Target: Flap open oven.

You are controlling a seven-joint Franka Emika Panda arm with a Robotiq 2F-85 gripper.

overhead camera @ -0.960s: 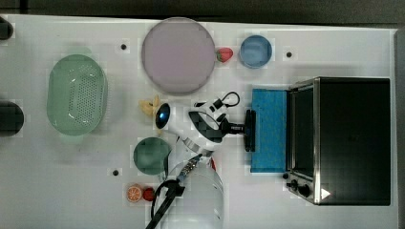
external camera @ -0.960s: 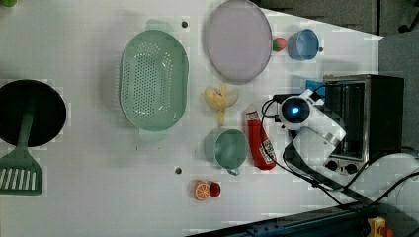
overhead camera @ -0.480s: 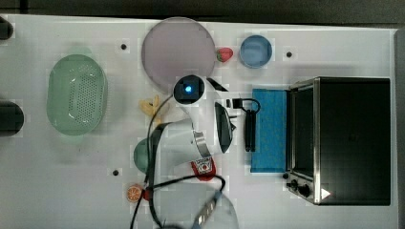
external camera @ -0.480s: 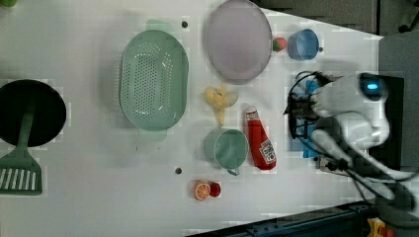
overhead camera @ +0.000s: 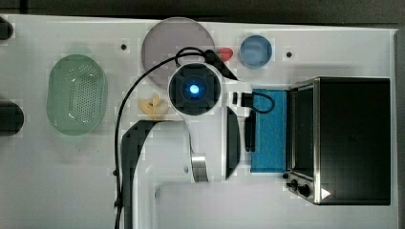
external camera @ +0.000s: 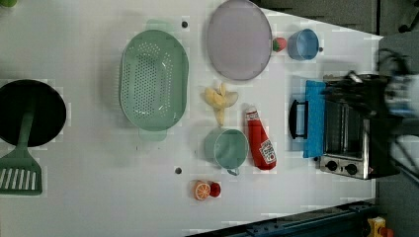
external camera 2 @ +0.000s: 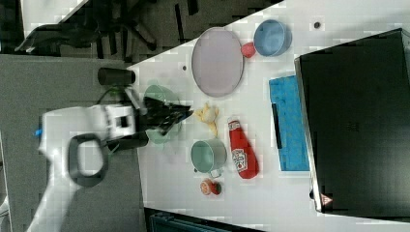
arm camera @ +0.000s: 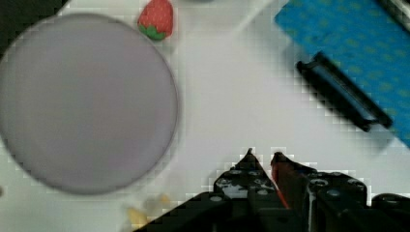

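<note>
Since a second ago the arm has pulled up and away from the oven [overhead camera: 344, 138], which a second ago it was touching at the bar handle [external camera: 295, 119]. The blue-tinted glass door [overhead camera: 270, 130] already lies folded flat on the white table [overhead camera: 57, 181], so the flap-open step looks done. The gripper [arm camera: 263, 157] hangs above the table beside the lilac plate [arm camera: 84, 101], jaws nearly together and empty. The black, silver-framed oven sits at the top view's right edge, knobs [external camera: 340, 167] at one corner.
</note>
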